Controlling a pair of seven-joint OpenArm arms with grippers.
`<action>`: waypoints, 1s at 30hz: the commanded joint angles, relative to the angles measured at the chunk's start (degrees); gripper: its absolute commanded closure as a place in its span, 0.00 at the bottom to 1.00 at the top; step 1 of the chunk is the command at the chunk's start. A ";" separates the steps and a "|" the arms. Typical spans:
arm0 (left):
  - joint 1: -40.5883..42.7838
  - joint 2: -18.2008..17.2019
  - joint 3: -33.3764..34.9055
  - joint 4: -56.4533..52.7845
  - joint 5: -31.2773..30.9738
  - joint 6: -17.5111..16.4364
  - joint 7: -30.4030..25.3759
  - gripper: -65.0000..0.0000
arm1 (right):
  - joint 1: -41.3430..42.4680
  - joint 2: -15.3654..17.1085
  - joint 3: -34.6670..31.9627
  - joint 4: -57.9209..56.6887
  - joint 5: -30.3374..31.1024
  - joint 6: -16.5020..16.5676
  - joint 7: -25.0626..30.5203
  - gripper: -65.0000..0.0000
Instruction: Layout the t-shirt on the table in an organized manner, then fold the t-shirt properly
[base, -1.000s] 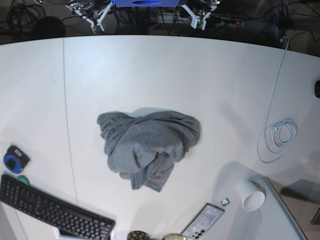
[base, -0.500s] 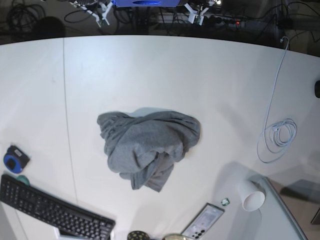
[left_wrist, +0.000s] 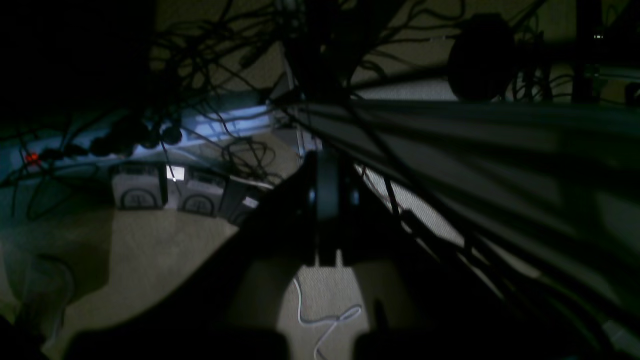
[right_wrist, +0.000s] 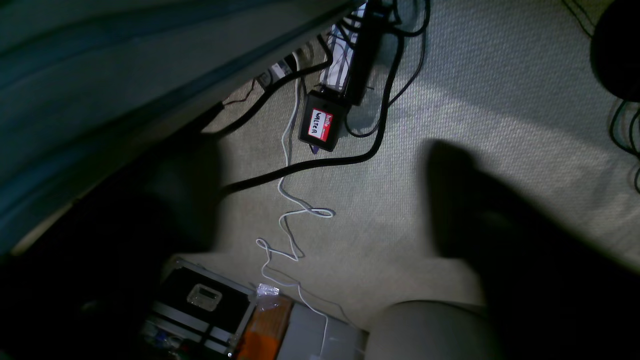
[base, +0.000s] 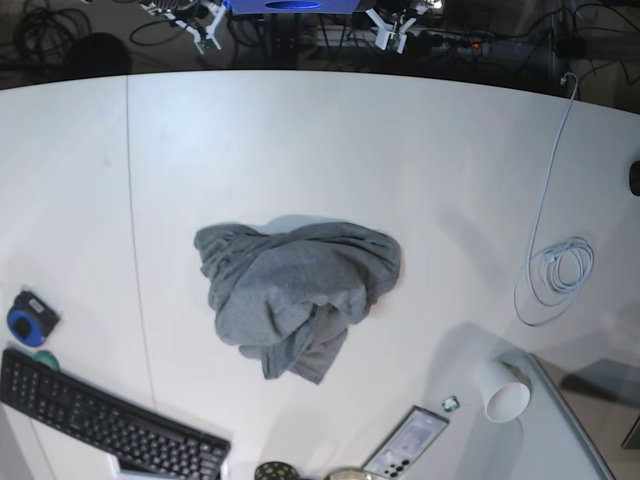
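The grey t-shirt (base: 295, 295) lies crumpled in a heap in the middle of the white table (base: 300, 140), with neither gripper near it. Both arms hang back beyond the table's far edge. Only white finger parts show at the top of the base view: my right gripper (base: 203, 20) and my left gripper (base: 388, 24). In the left wrist view my left gripper (left_wrist: 327, 165) is a dark silhouette with its jaws together over the floor. In the right wrist view my right gripper (right_wrist: 320, 165) stands open, carpet showing between its two dark fingers.
A black keyboard (base: 110, 425) and a blue tape measure (base: 28, 318) sit at the near left. A white cable coil (base: 560, 270) lies at the right. A white cup (base: 503, 392), a phone-like device (base: 405, 442) and a grey corner panel (base: 570, 430) are at the near right.
Both grippers were already past the far edge and have shifted slightly there. The t-shirt has not moved.
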 joint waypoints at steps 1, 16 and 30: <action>0.27 -0.15 0.06 -0.07 -0.05 -0.23 -0.79 1.00 | -0.05 0.05 -0.16 0.06 -0.03 0.49 0.23 0.68; 0.27 -0.59 0.06 0.20 -0.05 -0.23 5.45 0.51 | 0.04 0.05 0.01 0.06 -0.03 0.49 0.23 0.88; 0.18 -0.59 0.06 0.11 -0.14 -0.15 5.63 1.00 | -0.22 0.05 0.10 0.06 -0.03 0.49 0.23 0.88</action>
